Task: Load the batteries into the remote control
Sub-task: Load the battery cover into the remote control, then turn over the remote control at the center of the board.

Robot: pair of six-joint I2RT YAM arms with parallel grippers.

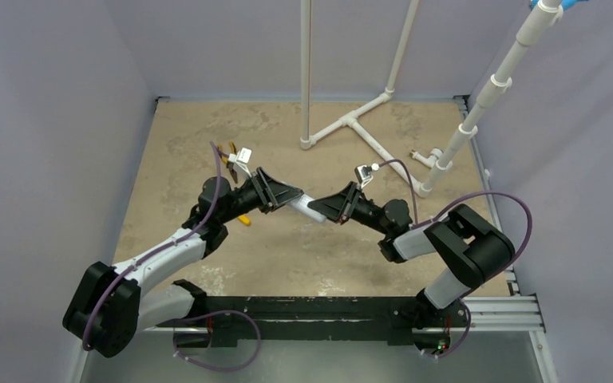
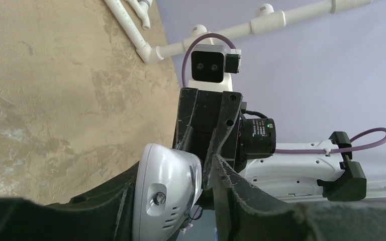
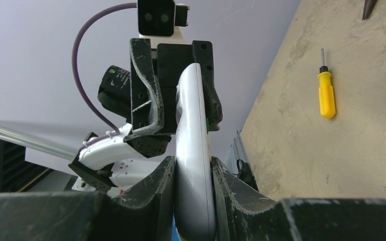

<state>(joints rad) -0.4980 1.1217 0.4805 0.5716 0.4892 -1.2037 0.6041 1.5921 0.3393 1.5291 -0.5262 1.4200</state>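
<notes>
I read the right gripper (image 3: 193,170) clamped on the remote control (image 1: 310,209), held above the worktop's (image 1: 287,255) centre. The left gripper (image 2: 183,193) has its jaws slightly apart around the opposite end. Buttons cannot be made out.

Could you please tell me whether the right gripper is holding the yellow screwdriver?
No, the yellow-handled screwdriver lies on the table, while the right gripper has its jaws closed on the white remote control.
</notes>
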